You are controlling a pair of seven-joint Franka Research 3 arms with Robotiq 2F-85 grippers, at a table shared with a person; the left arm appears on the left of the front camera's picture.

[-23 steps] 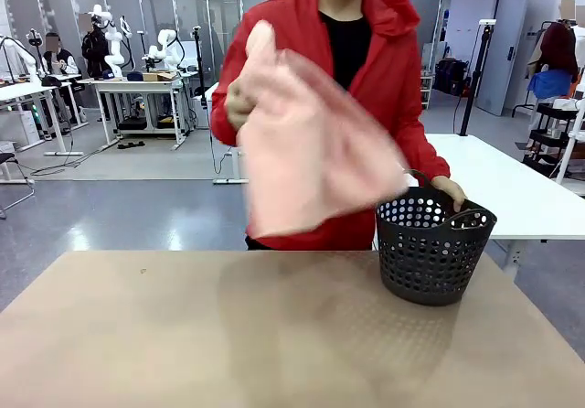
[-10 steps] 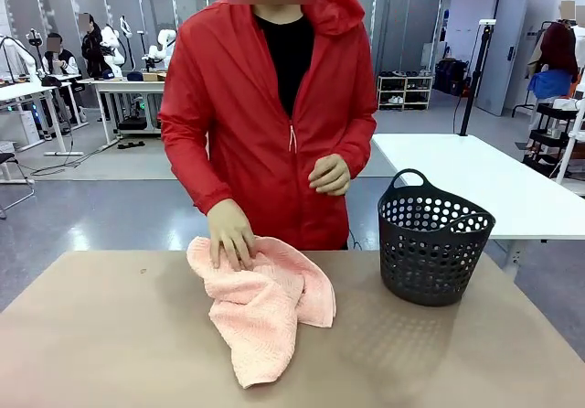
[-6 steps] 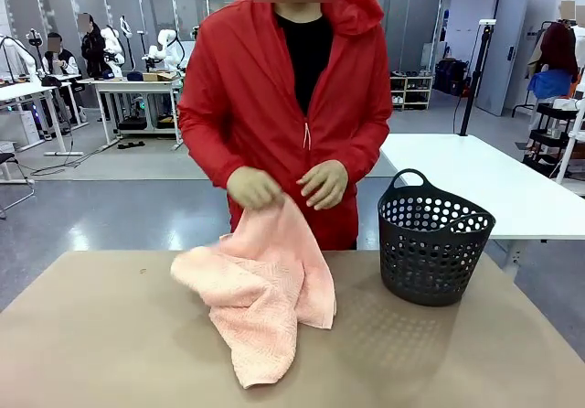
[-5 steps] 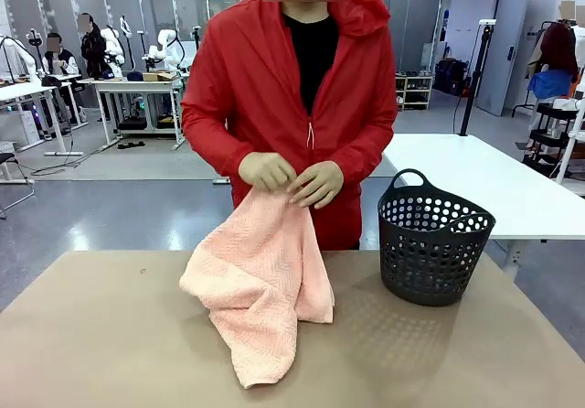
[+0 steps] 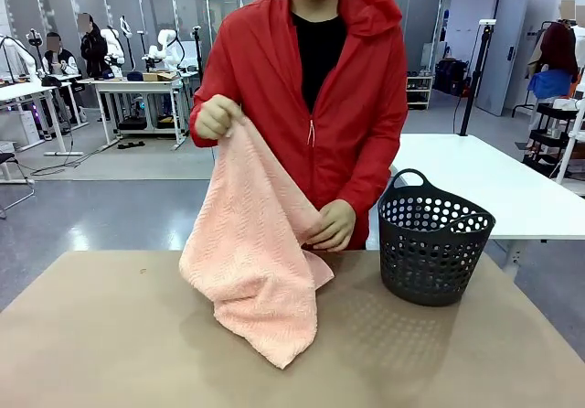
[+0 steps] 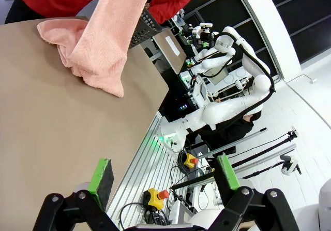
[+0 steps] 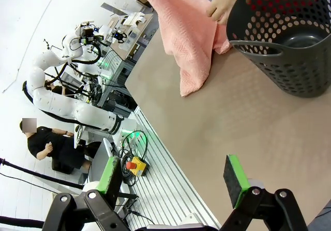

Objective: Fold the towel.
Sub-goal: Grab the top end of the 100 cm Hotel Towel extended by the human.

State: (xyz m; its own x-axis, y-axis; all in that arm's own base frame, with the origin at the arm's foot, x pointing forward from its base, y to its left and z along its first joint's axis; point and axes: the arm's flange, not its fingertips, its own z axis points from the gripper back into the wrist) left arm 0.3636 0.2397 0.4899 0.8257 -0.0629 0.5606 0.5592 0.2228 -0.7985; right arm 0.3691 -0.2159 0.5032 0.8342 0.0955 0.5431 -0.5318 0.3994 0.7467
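- The towel [image 5: 251, 262] is now raised higher by one corner in the person's hand [image 5: 218, 115], its lower end trailed on the table [image 5: 475, 353]
- It is being spread out; folding is judged not yet begun
- The left gripper [image 6: 164, 174] and right gripper [image 7: 171, 175] are held wide open, empty

The scene is lit brightly and evenly from overhead. Soft shadows are cast on the table [image 5: 110, 335] by the towel [image 5: 251, 262]. Wrist views are bent at the edges.
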